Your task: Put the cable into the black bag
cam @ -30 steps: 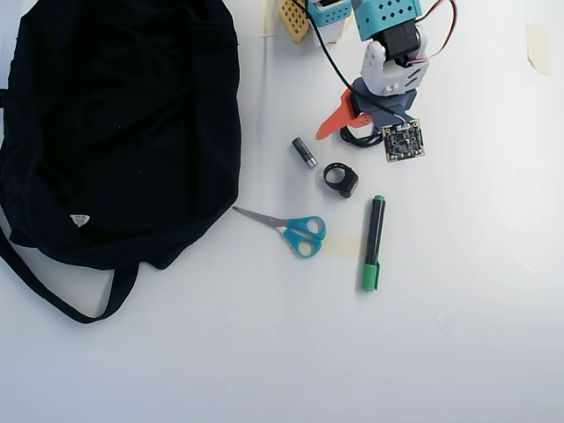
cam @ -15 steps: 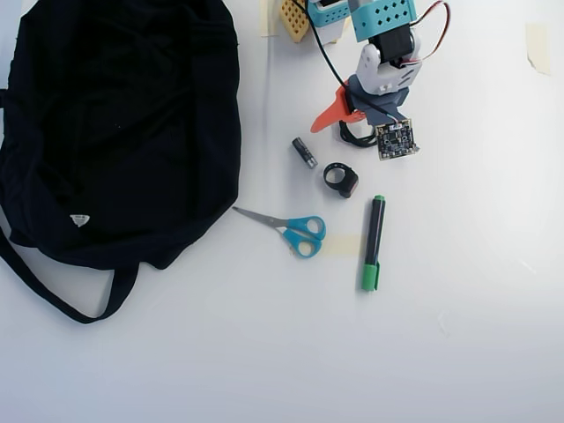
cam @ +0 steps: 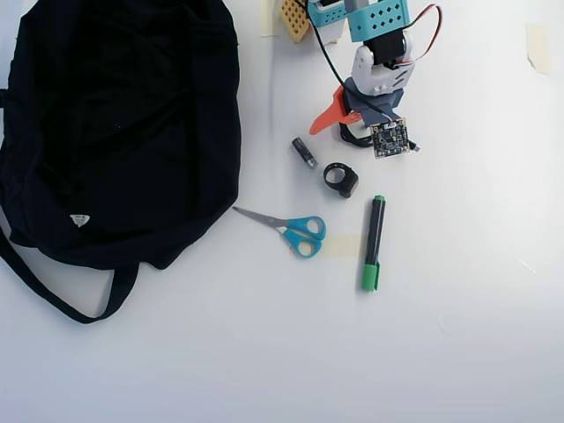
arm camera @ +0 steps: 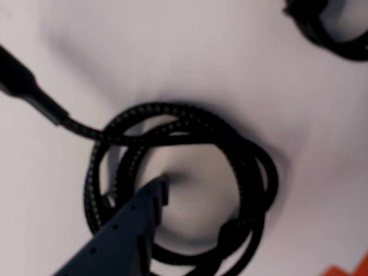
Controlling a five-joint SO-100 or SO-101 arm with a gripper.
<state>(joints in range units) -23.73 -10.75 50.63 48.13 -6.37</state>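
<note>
A black braided cable [arm camera: 190,123] lies coiled on the white table, its plug [arm camera: 26,86] stretched out to the upper left of the wrist view. My gripper [arm camera: 256,227] is open and low over the coil. The dark finger [arm camera: 135,221] stands inside the loop and the orange finger [arm camera: 351,267] outside it at the lower right, with the coil's right side between them. In the overhead view the gripper [cam: 348,128] hides most of the cable [cam: 354,139]; the plug [cam: 304,152] shows to its right. The black bag [cam: 119,123] lies at the left, well apart.
A small black ring-shaped object [cam: 340,179] lies just below the gripper and shows in the wrist view [arm camera: 339,31] at the top right. Blue-handled scissors [cam: 295,231] and a green marker [cam: 373,242] lie further down. The arm's base [cam: 370,18] is at the top.
</note>
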